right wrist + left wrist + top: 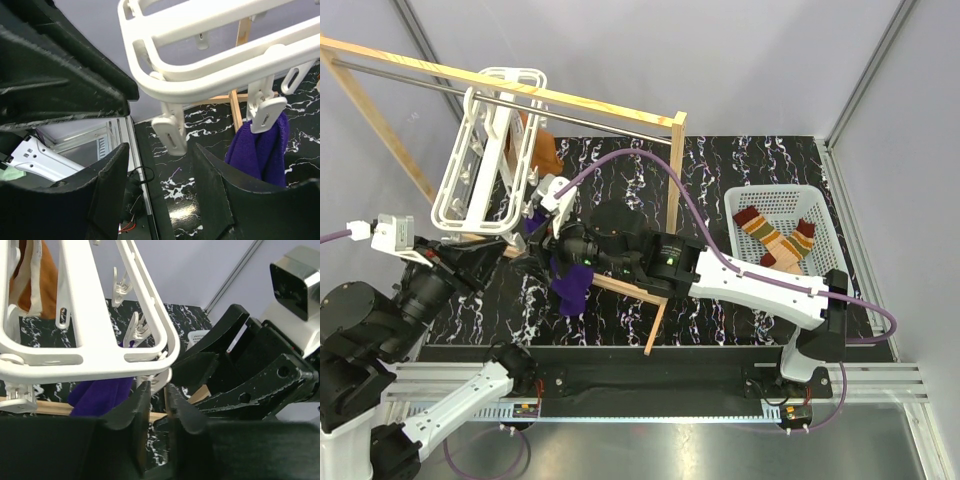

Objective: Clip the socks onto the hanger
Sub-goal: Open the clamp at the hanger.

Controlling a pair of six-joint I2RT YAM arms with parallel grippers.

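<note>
The striped socks [775, 238] lie in a white basket [765, 192] at the right, far from both grippers. The white hanger [470, 160] hangs tilted from the rack's metal rod at the left. My left gripper [515, 245] is under the hanger's lower corner. In the left wrist view the left gripper [157, 386] is nearly shut near a white clip peg [159, 378] below the hanger frame [90, 360]. My right gripper [160, 150] stands open beneath the hanger [210, 75]. Another peg [172, 132] dangles just above its gap, and nothing is held.
A purple cloth [568, 285] hangs from a peg by the grippers, and an orange cloth [548, 152] hangs on the hanger's far side. The wooden rack [675, 170] with its rod [420, 82] stands across the black marbled table. The two arms crowd together under the hanger.
</note>
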